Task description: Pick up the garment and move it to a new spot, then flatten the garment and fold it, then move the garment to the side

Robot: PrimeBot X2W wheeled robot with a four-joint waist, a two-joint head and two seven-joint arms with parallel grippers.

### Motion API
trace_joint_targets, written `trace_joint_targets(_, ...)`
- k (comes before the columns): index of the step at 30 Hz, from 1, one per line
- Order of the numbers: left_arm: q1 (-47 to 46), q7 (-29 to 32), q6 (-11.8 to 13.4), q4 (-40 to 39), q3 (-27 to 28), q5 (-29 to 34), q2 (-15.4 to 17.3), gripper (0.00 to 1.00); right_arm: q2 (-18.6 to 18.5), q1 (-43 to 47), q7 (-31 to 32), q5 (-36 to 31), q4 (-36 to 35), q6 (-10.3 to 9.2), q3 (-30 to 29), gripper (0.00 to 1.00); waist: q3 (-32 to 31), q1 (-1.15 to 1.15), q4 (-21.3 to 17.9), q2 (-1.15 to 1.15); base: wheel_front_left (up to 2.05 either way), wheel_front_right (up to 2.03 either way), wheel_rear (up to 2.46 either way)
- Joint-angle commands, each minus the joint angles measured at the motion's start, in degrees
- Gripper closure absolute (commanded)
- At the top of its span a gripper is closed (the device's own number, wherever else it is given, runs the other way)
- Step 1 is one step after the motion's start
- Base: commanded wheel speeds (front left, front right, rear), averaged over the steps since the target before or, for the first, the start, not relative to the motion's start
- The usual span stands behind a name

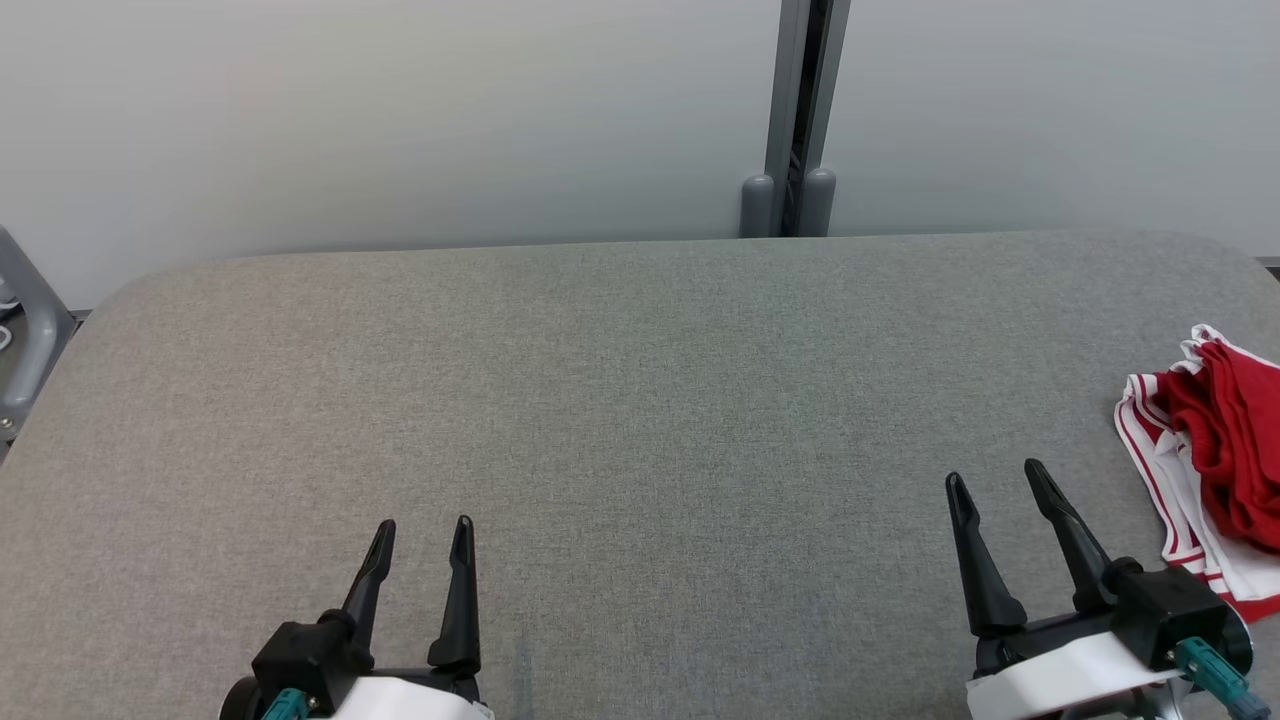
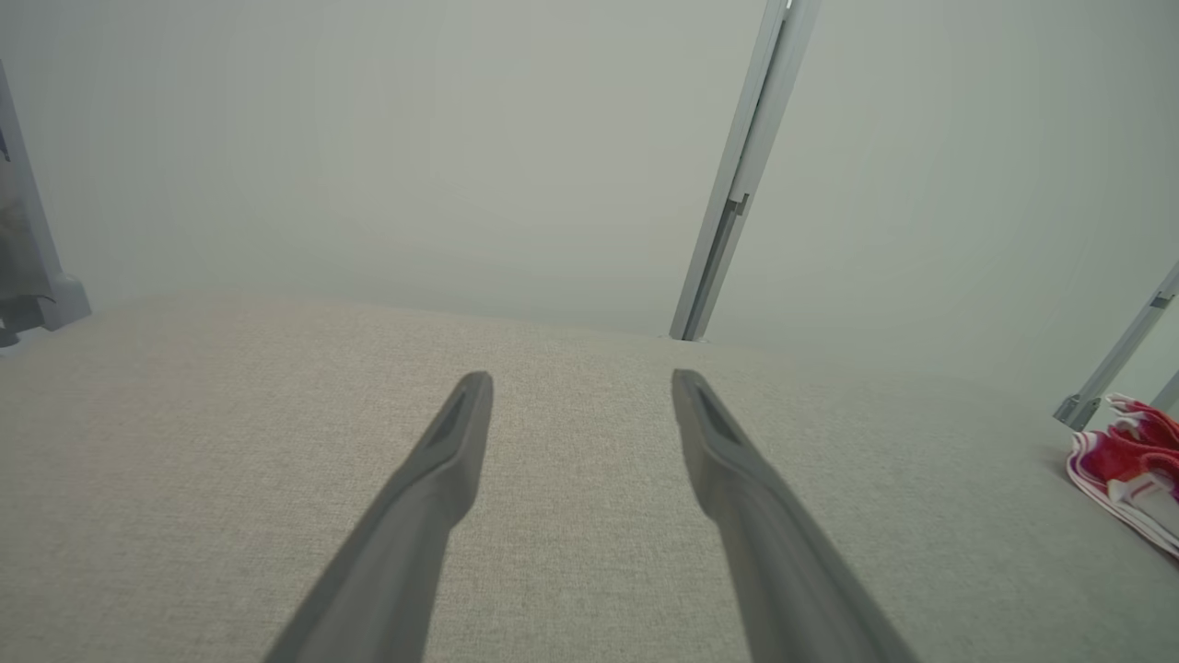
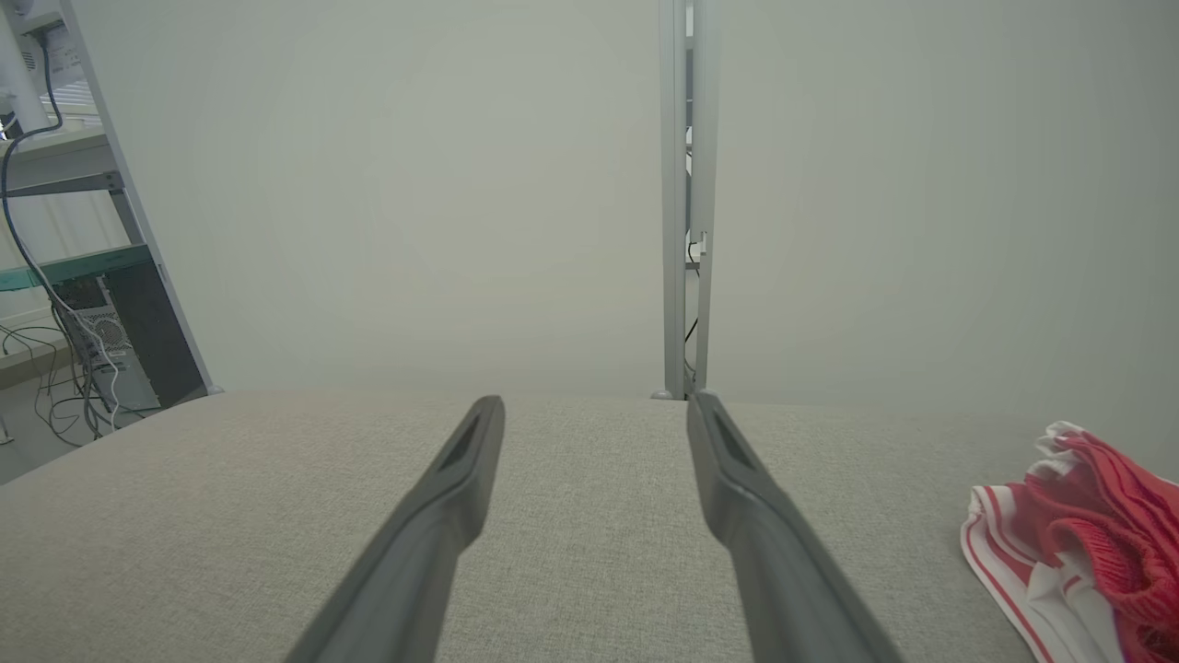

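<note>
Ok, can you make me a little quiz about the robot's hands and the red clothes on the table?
1. Fill the gap: the left gripper and the right gripper both have their jaws ____.
2. Pick one: where on the grey table does the red and white garment lie? A) in the middle. B) at the right edge, beside the right gripper. C) between the left gripper's fingers.
3. True or false: the right gripper is holding the garment.

Key: 1 open; 2 B; 3 false, the garment lies apart from it.
</note>
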Motion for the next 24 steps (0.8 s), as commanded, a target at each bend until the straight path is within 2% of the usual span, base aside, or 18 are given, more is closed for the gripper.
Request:
trace_joint_targets(1, 0.3, -0.1, -0.3, 0.1, 0.1, 0.0, 0.3, 0.0, -0.2, -0.1, -0.3, -0.4, -0.3, -0.05, -0.3, 0.0, 0.0, 0.0, 0.0, 0.0, 0.0, 0.0, 0.0)
trace_joint_targets(10, 0.2, -0.1, 0.3, 2.1, 0.4, -3.4, 0.3, 0.0, -0.2, -0.2, -0.3, -0.4, -0.6, -0.05, -0.6, 0.0, 0.1, 0.0, -0.1, 0.0, 0.0, 0.0, 0.0)
trace_joint_targets(11, 0.1, 0.0, 0.1, 2.3, 0.3, -3.3, 0.0, 1.0, 0.0, 0.1, 0.0, 0.0, -0.2, 0.0, -0.4, 1.0, 0.1, 0.0, -0.1, 0.0, 0.0, 0.0, 0.0)
trace_joint_targets(17, 0.5, 0.3, -0.2, 3.7, 0.2, -5.4, -0.1, 1.0, 0.2, 1.0, 0.8, 2.6, 1.5, 0.0, -0.7, 1.0, 0.1, 0.0, -0.1, 0.0, 0.0, 0.0, 0.0)
trace_joint_targets(24, -1.7, 1.4, -1.4, 4.9, 0.3, -12.4, -0.1, 1.0, -0.4, 0.1, 3.5, 10.8, 2.4, 0.0, -3.0, 1.0, 0.1, 0.0, -0.3, 0.0, 0.0, 0.0, 0.0)
